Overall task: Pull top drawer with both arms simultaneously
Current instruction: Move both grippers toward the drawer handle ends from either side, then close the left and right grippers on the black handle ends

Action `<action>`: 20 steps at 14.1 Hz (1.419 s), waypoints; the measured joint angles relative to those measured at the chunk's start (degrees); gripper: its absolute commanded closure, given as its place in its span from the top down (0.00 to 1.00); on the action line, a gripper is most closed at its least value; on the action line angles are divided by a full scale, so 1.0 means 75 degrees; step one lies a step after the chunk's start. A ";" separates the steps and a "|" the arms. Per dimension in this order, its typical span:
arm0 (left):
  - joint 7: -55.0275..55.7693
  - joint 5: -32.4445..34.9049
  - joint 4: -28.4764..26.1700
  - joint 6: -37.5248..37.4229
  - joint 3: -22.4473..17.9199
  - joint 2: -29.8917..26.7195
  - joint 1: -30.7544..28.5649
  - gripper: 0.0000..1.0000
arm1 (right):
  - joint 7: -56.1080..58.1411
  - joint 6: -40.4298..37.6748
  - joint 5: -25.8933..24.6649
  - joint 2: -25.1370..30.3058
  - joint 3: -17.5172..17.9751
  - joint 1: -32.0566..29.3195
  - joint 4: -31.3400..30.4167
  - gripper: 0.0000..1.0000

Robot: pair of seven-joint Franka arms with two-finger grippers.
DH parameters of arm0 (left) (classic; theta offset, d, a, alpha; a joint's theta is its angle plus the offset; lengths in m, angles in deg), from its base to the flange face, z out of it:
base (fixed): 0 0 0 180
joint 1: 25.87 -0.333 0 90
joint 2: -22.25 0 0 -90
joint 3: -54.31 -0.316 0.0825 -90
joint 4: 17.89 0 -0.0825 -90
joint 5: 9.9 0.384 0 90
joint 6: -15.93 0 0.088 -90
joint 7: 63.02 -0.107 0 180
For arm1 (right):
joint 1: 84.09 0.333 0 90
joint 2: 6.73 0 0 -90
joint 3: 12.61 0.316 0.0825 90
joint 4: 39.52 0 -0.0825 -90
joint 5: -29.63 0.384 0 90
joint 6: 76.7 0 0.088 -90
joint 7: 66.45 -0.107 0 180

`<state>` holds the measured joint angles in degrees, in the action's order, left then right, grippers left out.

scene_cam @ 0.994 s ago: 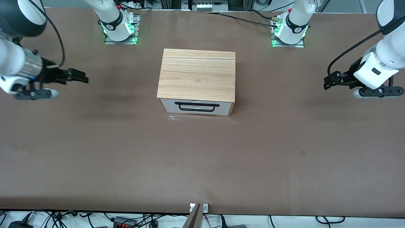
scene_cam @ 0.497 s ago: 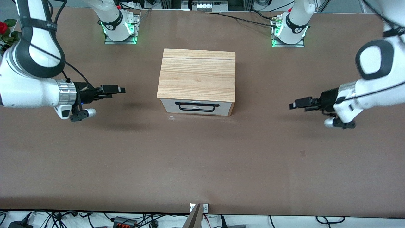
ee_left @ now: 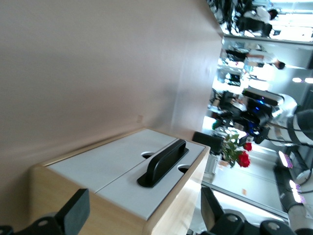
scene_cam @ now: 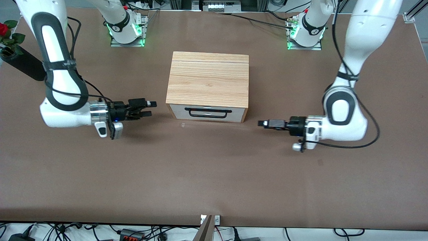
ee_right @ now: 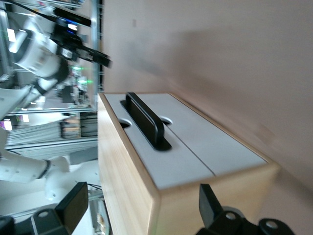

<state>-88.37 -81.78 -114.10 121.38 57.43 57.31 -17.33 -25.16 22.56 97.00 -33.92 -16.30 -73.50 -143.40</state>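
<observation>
The top drawer (scene_cam: 207,107) is shut in the wooden cabinet (scene_cam: 209,78) at the table's middle; its white front carries a black wire handle (scene_cam: 210,112). My right gripper (scene_cam: 149,109) is open, well above the table off the cabinet's front corner toward the right arm's end. My left gripper (scene_cam: 264,123) is open, well above the table off the other front corner. The left wrist view shows the gripper (ee_left: 142,215), drawer front (ee_left: 156,196) and handle (ee_left: 164,161). The right wrist view shows the gripper (ee_right: 142,210), drawer front (ee_right: 171,166) and handle (ee_right: 144,120). Neither gripper touches anything.
A black vase with a red rose (scene_cam: 13,50) lies at the table edge toward the right arm's end. The arm bases (scene_cam: 125,28) (scene_cam: 306,31) stand farther from the camera than the cabinet. A small pale scrap (scene_cam: 181,125) lies in front of the cabinet.
Both arms have swung in and down from the table's ends toward the cabinet's front corners. The drawer has not moved.
</observation>
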 measured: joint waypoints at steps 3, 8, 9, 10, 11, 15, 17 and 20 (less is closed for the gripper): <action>-0.0097 -0.0097 0.0577 0.0035 0.0008 0.0366 0.0593 0.98 | 0.1077 0.0040 0.1464 -0.0697 0.0000 0.0327 -0.0100 1.00; -0.0745 -0.0105 0.0789 0.0526 0.0006 0.0719 0.1065 0.89 | 0.1660 0.0298 0.3519 -0.1366 0.0002 0.1009 -0.0359 0.95; -0.0802 -0.0147 0.0790 0.0592 0.0007 0.0786 0.1104 0.85 | 0.1660 0.0392 0.3629 -0.1378 0.0002 0.1100 -0.0360 0.86; -0.0877 -0.0250 0.0792 0.0648 0.0007 0.0848 0.1137 0.84 | 0.1660 0.0449 0.3684 -0.1386 0.0002 0.1161 -0.0362 0.73; -0.0945 -0.0375 0.0791 0.0663 0.0007 0.0908 0.1159 0.79 | 0.1659 0.0473 0.3729 -0.1399 0.0001 0.1199 -0.0367 0.67; -0.1043 -0.0811 0.0775 0.0663 0.0009 0.1088 0.1259 0.72 | 0.1641 0.0477 0.3838 -0.1424 -0.0004 0.1216 -0.0388 0.50; -0.1211 -0.1151 0.0706 0.0662 0.0011 0.1112 0.1380 0.70 | 0.1641 0.0477 0.3854 -0.1424 -0.0003 0.1220 -0.0389 0.44; -0.1961 -0.1631 0.0430 0.0661 0.0011 0.1114 0.1500 0.63 | 0.1640 0.0477 0.3855 -0.1424 -0.0003 0.1238 -0.0393 0.33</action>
<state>-103.08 -94.01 -110.88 126.34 57.51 65.67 -6.08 -12.86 26.14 125.92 -44.60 -16.32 -64.22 -146.35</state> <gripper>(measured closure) 0.335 0.577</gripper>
